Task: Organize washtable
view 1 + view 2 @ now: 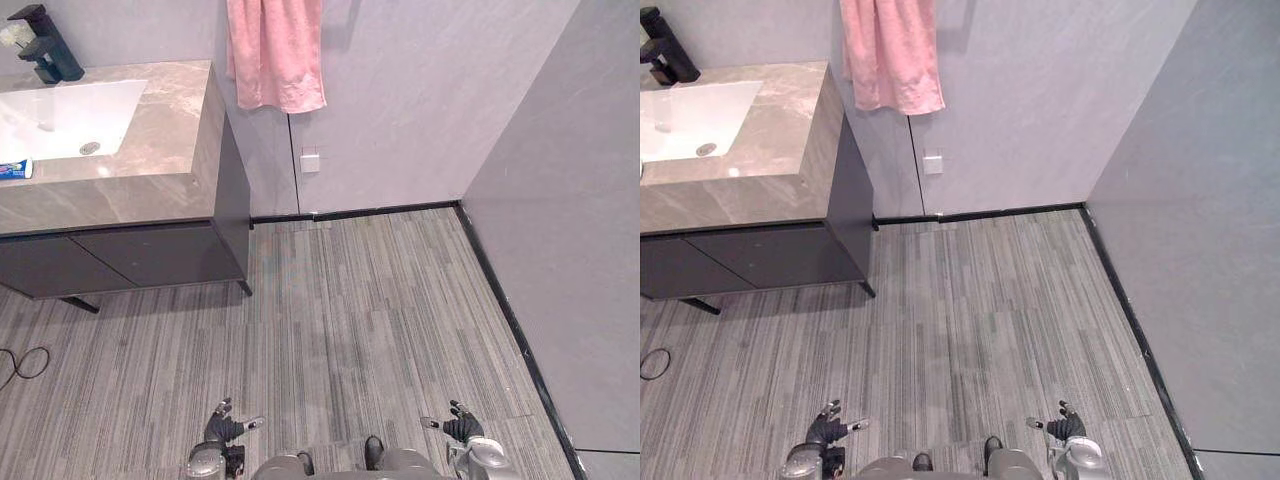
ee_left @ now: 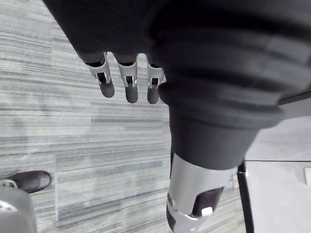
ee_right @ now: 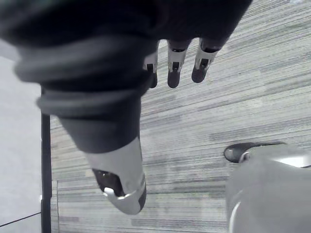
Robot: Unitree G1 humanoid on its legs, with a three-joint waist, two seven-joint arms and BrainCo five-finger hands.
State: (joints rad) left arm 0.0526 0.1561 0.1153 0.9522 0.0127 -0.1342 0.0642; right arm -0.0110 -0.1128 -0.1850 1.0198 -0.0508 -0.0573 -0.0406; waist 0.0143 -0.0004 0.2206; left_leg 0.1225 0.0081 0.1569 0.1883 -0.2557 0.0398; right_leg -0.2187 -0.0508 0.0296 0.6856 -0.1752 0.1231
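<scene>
While facing the washtable (image 1: 170, 125) from well back, holds left hand (image 1: 225, 428) and right hand (image 1: 461, 428) low over the striped floor (image 1: 380, 320), both loose-fingered and empty. Finds white sink (image 1: 60, 118), black tap (image 1: 45, 45) and small tube (image 1: 14, 169) on that washtable, pink towel (image 1: 275, 55) hanging just beside.

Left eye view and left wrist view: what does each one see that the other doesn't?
The left eye view has the marble-topped washtable with a white sink, black tap, a blue-and-white tube and the hanging pink towel. The left wrist view has the silver, dark-tipped fingers of the left hand close up, straight and holding nothing. Both share the left hand and the grey striped floor.
</scene>
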